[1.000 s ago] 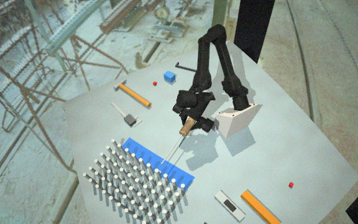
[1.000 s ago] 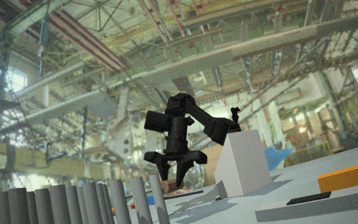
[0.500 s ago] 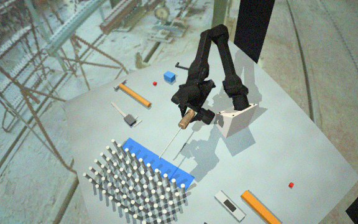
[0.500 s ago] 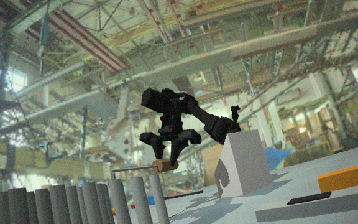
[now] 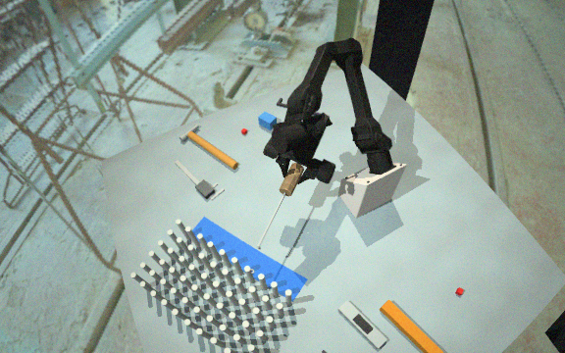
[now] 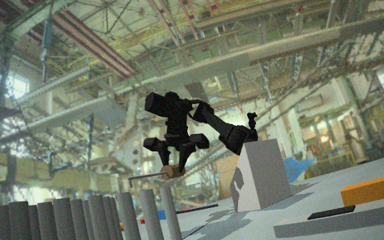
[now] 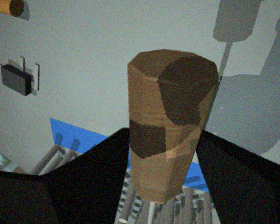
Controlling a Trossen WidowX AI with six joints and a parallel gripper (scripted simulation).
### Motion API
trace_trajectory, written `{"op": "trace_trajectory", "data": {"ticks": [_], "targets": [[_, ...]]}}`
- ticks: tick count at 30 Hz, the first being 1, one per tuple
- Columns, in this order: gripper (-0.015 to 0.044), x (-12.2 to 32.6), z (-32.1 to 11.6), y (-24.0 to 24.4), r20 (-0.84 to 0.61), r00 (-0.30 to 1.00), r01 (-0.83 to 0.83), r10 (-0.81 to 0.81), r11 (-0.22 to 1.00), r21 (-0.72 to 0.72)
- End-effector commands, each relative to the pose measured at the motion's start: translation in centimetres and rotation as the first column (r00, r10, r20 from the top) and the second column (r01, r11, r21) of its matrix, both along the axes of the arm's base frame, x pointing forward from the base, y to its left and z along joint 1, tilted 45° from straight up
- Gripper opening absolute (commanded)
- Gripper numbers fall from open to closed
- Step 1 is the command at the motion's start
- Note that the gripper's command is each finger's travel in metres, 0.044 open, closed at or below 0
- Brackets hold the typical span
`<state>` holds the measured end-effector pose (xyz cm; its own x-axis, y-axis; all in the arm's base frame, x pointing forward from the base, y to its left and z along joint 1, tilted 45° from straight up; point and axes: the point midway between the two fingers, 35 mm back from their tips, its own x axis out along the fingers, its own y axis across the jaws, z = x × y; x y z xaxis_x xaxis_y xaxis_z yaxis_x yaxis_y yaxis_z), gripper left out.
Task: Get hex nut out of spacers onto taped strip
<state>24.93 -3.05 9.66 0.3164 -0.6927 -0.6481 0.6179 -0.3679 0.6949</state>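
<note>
My gripper [image 5: 293, 176] [image 6: 173, 168] [image 7: 163, 136] is shut on the wooden handle of a hook tool [image 5: 288, 186] [image 6: 174, 172] [image 7: 161, 107]. The tool is held in the air. Its thin shaft slopes toward the spacers, and its bent tip points down, above the spacer tops in the exterior view. In the top view the tip appears at the strip's near-arm edge. The spacers [image 5: 222, 252] [image 6: 152, 213] [image 7: 50, 161] stand upright in rows. The blue strip [image 5: 214, 230] [image 7: 88, 137] lies in front of them. A small ring-like spot shows beside a spacer top over the strip; I cannot tell whether it is the nut.
A hammer [image 5: 214, 151] and a caliper-like tool [image 5: 205, 188] [image 7: 16, 79] lie beyond the strip's far end. A blue block [image 5: 267, 121] and a red cube [image 5: 244, 131] lie behind. A grey device [image 5: 351, 314] [image 6: 375, 213] and an orange bar [image 5: 407, 324] [image 6: 375, 190] lie on the other side.
</note>
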Motion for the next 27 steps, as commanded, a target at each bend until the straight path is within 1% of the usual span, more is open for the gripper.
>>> {"op": "trace_trajectory", "data": {"ticks": [1,14,27], "targets": [[0.0,0.6,1.1,-0.6,-0.056,0.998,-0.032,0.033,0.999,0.011],[0.0,1.5,4.7,-4.2,-0.295,0.941,-0.153,0.166,0.986,0.066],[0.0,1.0,8.9,-8.4,-0.445,0.832,-0.295,0.331,0.944,0.151]]}}
